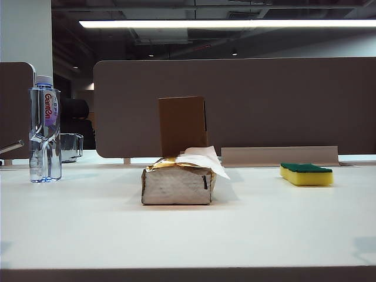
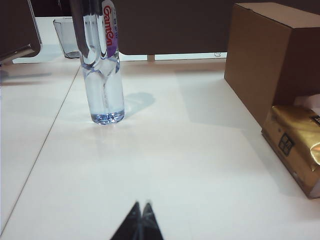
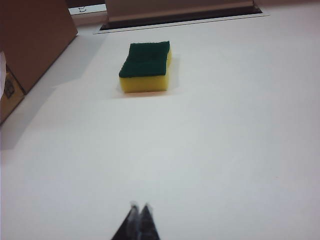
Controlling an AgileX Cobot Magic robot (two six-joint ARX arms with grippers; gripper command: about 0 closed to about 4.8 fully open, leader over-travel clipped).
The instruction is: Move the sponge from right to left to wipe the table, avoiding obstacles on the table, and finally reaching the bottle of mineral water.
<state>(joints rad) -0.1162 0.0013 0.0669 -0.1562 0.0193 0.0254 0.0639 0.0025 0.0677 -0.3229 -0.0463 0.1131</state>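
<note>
While both arms sit back, we note left gripper [image 2: 141, 206] and right gripper [image 3: 139, 206] fingers pressed together, empty; sponge [image 1: 306, 174] lies right-of-centre on the bench [image 1: 188, 235].

Foam sponge [image 1: 306, 174] – matt cardboard box [image 1: 183, 125] – clear plastic bottle [image 1: 45, 129].

A yellow sponge [image 3: 145, 67], green scouring layer up, lies alone on the white table [image 3: 225, 140], well ahead of the right gripper [image 3: 139, 210], its jaws pressed together. A brown cardboard box [image 3: 32, 40] stands nearby.
</note>
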